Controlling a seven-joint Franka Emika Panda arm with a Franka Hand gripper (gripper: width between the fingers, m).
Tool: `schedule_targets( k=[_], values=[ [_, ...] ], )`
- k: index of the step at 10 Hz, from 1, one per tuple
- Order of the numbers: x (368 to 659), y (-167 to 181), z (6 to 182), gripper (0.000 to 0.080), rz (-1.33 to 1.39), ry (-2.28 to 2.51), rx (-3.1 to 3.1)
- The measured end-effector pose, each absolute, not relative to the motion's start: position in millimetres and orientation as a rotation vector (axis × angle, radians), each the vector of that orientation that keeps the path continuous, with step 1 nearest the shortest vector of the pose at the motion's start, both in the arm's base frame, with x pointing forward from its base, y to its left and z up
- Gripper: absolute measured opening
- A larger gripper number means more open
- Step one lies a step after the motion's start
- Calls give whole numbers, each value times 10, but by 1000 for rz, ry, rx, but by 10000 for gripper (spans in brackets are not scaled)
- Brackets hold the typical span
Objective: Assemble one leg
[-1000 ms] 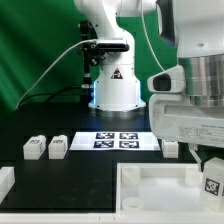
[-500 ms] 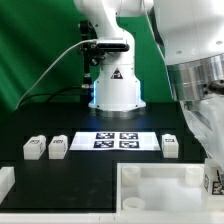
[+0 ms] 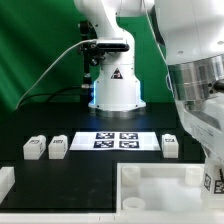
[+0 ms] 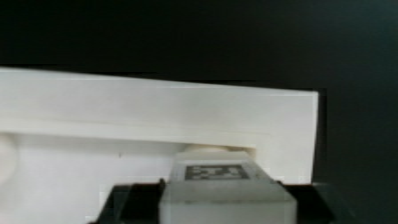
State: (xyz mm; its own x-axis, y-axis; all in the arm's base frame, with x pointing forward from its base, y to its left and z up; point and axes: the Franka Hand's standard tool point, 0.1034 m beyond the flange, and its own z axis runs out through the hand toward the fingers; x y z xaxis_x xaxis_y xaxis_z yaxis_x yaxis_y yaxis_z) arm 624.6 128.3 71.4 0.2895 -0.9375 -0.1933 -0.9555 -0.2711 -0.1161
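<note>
My gripper [image 4: 217, 203] is shut on a leg [image 4: 217, 180], a small white block with a black-and-white tag, held over a corner of the big white tabletop piece [image 4: 107, 115]. In the exterior view the held leg [image 3: 217, 183] shows at the right edge, just above the tabletop piece [image 3: 160, 190]. Three other legs stand on the black table: two [image 3: 35, 147] [image 3: 58, 146] at the exterior view's left, one [image 3: 170, 146] beside the marker board's right end.
The marker board [image 3: 117, 139] lies in the middle of the table in front of the arm's base [image 3: 117, 92]. A white raised corner [image 3: 5, 182] shows at the bottom left of the exterior view.
The arm has turned the gripper, keeping the leg over the tabletop piece's right corner. In the last half second it barely moved.
</note>
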Motion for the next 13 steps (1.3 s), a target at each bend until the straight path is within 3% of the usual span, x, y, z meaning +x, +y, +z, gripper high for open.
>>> schedule_targets(
  k=[1,2,3,6,10,13],
  values=[
    [6254,1277,711,294,90,1494,-2544],
    [6262,1275,700,471,70,1370,-2611],
    [6262,1272,698,586,61,1277,-2657],
    [6264,1249,697,646,18,904,-2810],
    [6305,1225,726,649,-85,-168,-3050],
    [6307,1201,720,627,-87,-127,-3049]
  ],
)
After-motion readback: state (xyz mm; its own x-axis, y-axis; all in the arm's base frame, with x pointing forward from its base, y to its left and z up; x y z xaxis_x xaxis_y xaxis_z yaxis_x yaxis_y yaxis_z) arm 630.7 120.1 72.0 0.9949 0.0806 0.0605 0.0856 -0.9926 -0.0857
